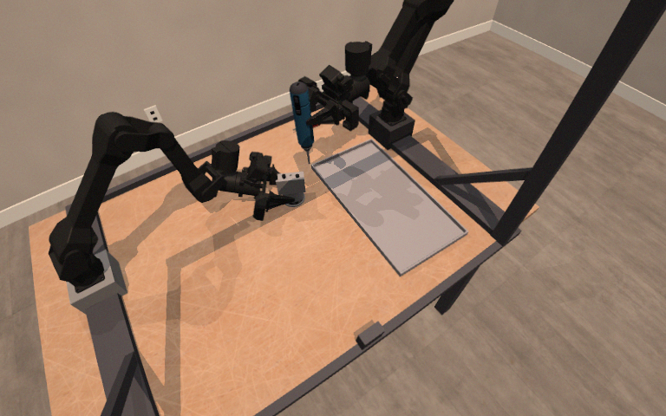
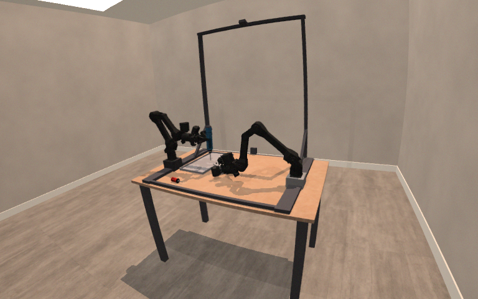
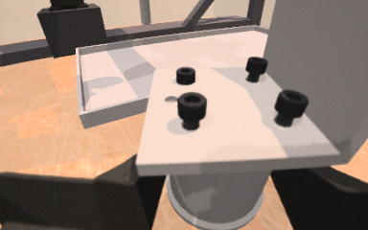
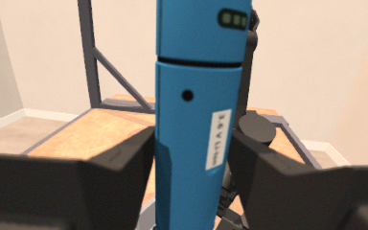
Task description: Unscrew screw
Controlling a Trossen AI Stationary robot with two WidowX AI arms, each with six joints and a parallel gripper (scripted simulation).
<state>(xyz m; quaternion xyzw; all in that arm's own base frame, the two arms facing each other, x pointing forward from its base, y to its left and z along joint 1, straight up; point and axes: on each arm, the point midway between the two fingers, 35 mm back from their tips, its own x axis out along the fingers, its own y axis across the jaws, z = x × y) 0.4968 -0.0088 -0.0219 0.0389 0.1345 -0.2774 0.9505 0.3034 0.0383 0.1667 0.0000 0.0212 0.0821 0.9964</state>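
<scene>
The joint module (image 1: pixel 294 201) (image 3: pixel 218 196) stands upright under its light grey bracket (image 1: pixel 293 185) (image 3: pixel 230 139). On the bracket's top, in the left wrist view, the far-left screw (image 3: pixel 186 76) sits flush; three others stand raised with shanks showing. My left gripper (image 1: pixel 289 189) (image 3: pixel 217 145) is shut on the module below the bracket plate, one finger on each side. My right gripper (image 1: pixel 308 108) (image 4: pixel 191 134) is shut on the blue electric screwdriver (image 1: pixel 302 117) (image 2: pixel 208 135) (image 4: pixel 192 120), held upright, bit down, in the air beyond the module, near the tray's corner. Its lower end shows in the left wrist view (image 3: pixel 145 11).
The shallow grey tray (image 1: pixel 408 235) (image 2: pixel 192 170) (image 3: pixel 115 113) lies beside the module, towards the right arm's base. A red tool (image 2: pixel 174 179) lies near the table's edge by that base. The bracket's tall grey side (image 3: pixel 321 72) rises on the right in the left wrist view.
</scene>
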